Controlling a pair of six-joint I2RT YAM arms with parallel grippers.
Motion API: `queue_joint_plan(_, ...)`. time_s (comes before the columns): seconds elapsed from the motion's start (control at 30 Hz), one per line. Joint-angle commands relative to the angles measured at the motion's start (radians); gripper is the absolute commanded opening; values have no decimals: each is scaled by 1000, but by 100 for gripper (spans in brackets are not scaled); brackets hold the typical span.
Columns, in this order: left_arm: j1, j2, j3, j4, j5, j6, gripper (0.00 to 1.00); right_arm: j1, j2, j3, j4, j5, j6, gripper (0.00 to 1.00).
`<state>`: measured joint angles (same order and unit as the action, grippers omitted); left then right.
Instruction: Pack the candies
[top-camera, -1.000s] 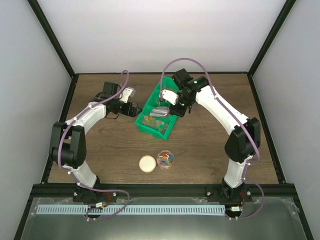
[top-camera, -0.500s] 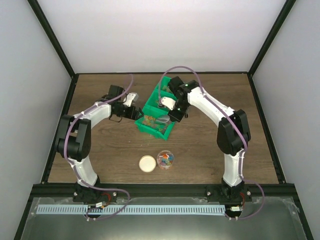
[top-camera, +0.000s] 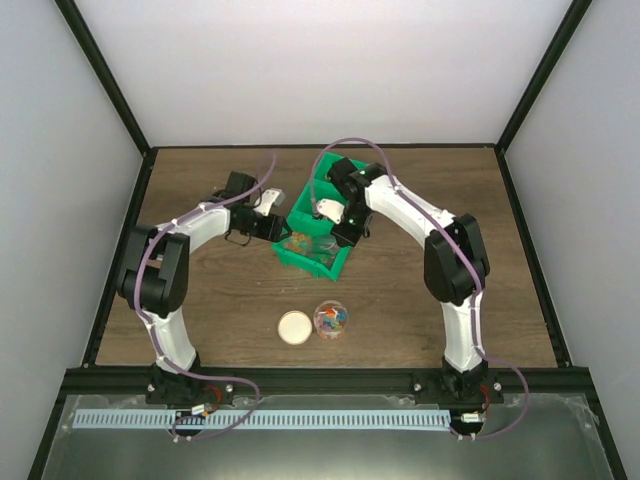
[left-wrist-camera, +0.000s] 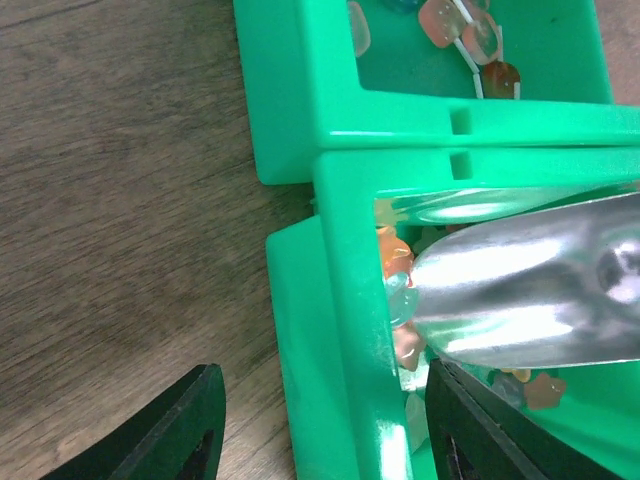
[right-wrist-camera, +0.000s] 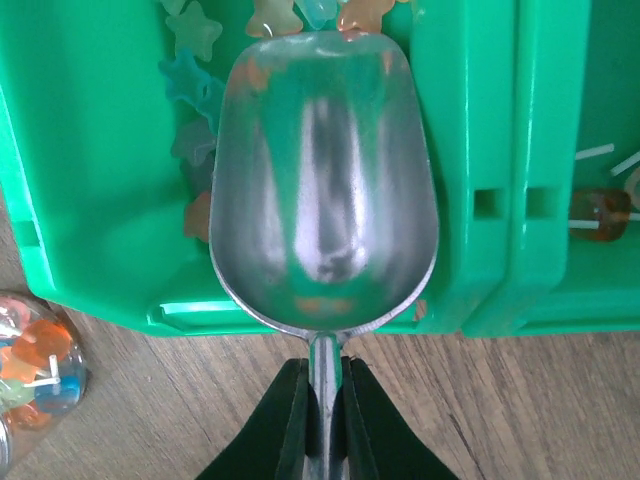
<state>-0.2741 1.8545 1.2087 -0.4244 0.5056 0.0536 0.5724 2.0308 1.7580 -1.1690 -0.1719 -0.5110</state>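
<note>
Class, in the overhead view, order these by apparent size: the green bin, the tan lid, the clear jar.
1. green bin, clearly largest.
2. tan lid and clear jar look about alike, so they are not ranked.

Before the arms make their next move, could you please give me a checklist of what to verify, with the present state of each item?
1. Grip: right gripper shut on the scoop handle: ok.
2. Load: candies in the scoop: not ok; its bowl is empty, over the green bin.
3. Brace: left gripper clamped on the bin wall: not ok; it straddles the wall with jaws apart.
4. Target: jar uncovered: ok; the lid lies beside it.
5. Room left in the jar: cannot tell.
</note>
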Motion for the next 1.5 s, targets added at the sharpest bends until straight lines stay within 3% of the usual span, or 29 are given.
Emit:
queue_joint_plan(0.0,-15,20,19,2,21,-1,55,15,63,54,-106,91,9,1)
queue_joint_plan(0.43,-33,27,-18,6,45,-5,26,43,114,25,-51,80,55,1)
queue_joint_plan(0.9,-50,43,-9,-3,69,11,5,43,70,-224,321,-3,104,1)
queue_joint_plan(1.2,-56,47,-14,-4,81,5,4,31,-17,-380,649,-122,173,1)
queue_joint_plan(1.47,-44,58,6,-28,55,14,4,-63,-194,-599,908,-300,168,1)
